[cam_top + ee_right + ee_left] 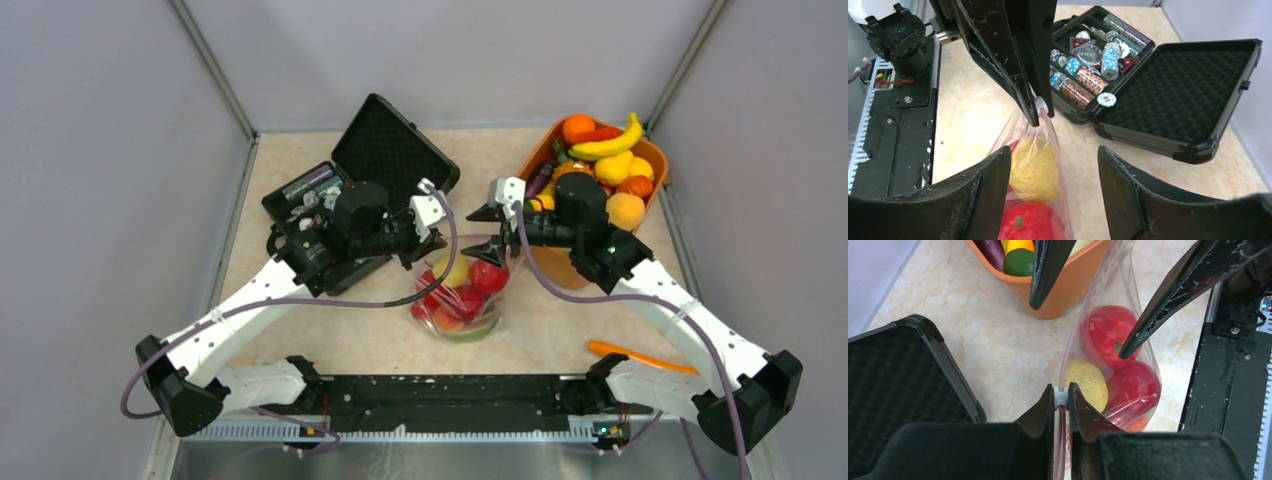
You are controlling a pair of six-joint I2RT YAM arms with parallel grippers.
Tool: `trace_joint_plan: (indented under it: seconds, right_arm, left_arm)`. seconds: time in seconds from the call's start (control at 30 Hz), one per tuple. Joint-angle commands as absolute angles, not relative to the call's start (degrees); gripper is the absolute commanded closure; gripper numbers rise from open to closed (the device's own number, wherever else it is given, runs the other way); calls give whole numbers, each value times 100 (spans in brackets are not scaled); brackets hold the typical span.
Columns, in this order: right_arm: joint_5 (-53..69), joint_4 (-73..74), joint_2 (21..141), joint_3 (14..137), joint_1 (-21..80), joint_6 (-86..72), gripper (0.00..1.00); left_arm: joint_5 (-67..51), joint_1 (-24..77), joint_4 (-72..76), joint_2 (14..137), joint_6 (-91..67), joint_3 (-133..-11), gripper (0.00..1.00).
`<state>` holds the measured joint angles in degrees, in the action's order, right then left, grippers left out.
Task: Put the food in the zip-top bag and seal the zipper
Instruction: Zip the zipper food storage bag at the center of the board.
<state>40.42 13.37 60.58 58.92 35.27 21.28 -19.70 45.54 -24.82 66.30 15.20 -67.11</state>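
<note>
Two left fingers [1040, 422] pinch the zipper [1062, 382]; right fingers [982, 192] gape astride the zip-top bag [1048, 137].

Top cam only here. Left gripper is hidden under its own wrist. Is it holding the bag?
Observer: Yes. In the left wrist view the left gripper is shut on the edge of the bag, pinching it upright.
Operator: Right gripper, around the bag or beside it?
Observer: Around it. In the right wrist view the right gripper is open with one finger on each side of the bag. I can't tell whether either finger touches the plastic.
</note>
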Motion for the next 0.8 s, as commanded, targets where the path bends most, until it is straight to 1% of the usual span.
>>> trace_joint_plan:
  seconds: [0.0,0.1,0.17,0.23,0.3,0.4,0.53,0.7,0.77]
  right_arm:
    - [4639,956,5941,5929,3595,2269,38]
    - [5001,-9,5684,5455,3595,2061,38]
    - [4749,-383,5637,5342,3595,1870,38]
    - [4562,-91,5742,5493,3597,2029,38]
    - [4551,521,5951,5731,3595,2291,39]
    - [4571,1085,6275,6074,3595,2481,45]
    - [4543,1136,6493,6229,3657,2465,53]
    - [4448,879,6551,6130,3776,2354,54]
    - [4395,800,6577,6094,3798,2286,57]
  left_arm:
    - [-2135,4544,-2044,6338,1414,-6697,100]
    - [-2112,4545,-2088,6337,1439,-6692,100]
    - [-2099,4548,-2105,6332,1441,-6689,100]
    - [-2125,4548,-2084,6321,1441,-6674,100]
    - [-2170,4544,-2046,6315,1433,-6655,100]
    - [-2218,4544,-2028,6350,1446,-6666,100]
    - [-2215,4547,-2068,6389,1449,-6720,100]
    - [-2197,4544,-2040,6430,1435,-6745,100]
    - [-2201,4546,-2042,6471,1410,-6774,100]
